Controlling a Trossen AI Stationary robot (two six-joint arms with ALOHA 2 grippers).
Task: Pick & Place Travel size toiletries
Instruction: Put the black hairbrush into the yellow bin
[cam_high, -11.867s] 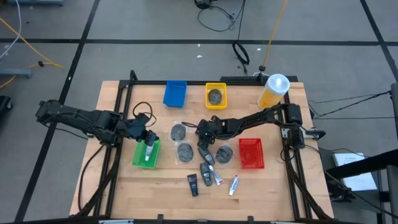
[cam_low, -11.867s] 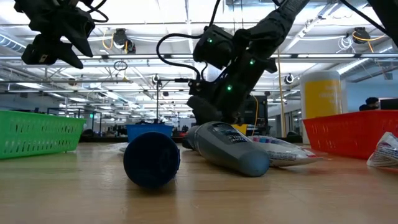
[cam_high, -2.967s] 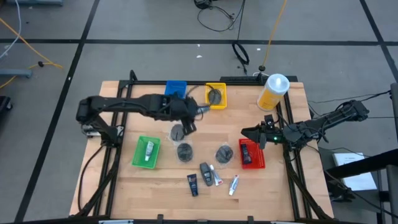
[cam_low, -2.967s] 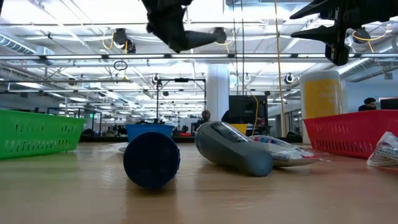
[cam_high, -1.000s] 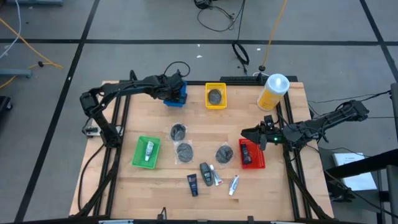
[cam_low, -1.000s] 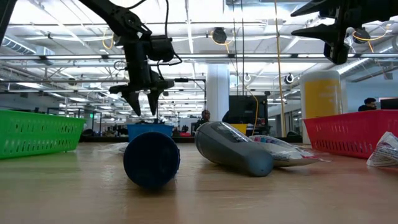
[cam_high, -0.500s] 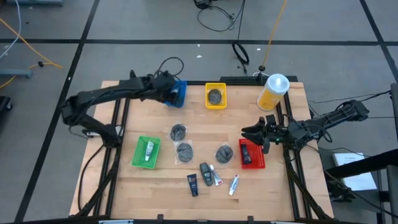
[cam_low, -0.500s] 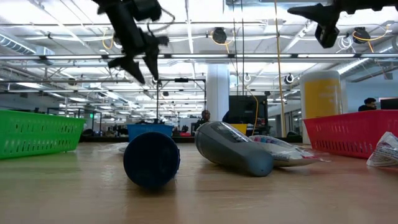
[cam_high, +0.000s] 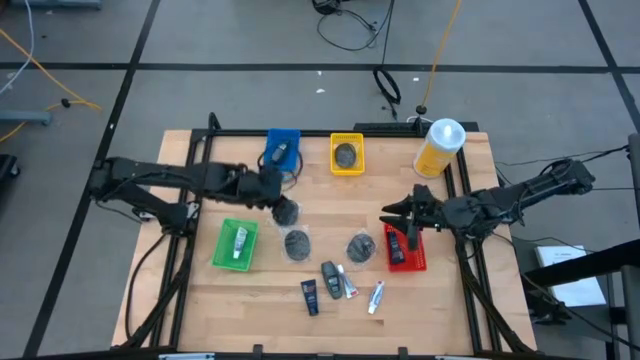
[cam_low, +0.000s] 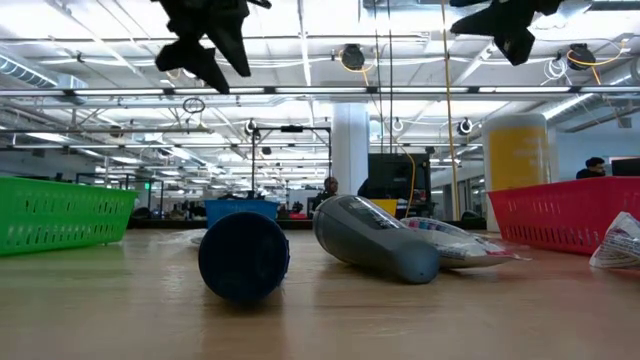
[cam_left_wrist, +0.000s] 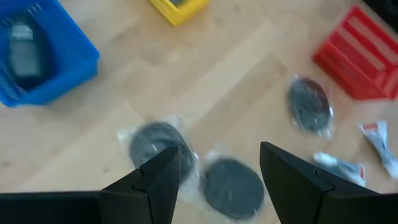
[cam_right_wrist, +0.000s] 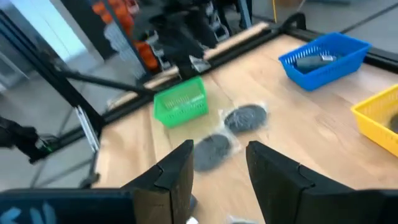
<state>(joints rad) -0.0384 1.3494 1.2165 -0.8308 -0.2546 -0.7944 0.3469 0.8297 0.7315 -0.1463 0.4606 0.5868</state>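
Near the middle of the high view, the left end effector (cam_high: 272, 187) hangs wide and empty above a grey disc (cam_high: 287, 211), likely to move on past it. Right end effector (cam_high: 402, 218) waits partly open over the red tray (cam_high: 414, 255).

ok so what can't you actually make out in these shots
- The item in the blue tray: too small in the high view, blurred in the left wrist view; only a dark oblong shape.
- What lies in the red tray: the right hand overlaps it from above.
- The grey discs: blurred, and the left hand covers parts of them.
- Labels on the small tubes: too small to read.
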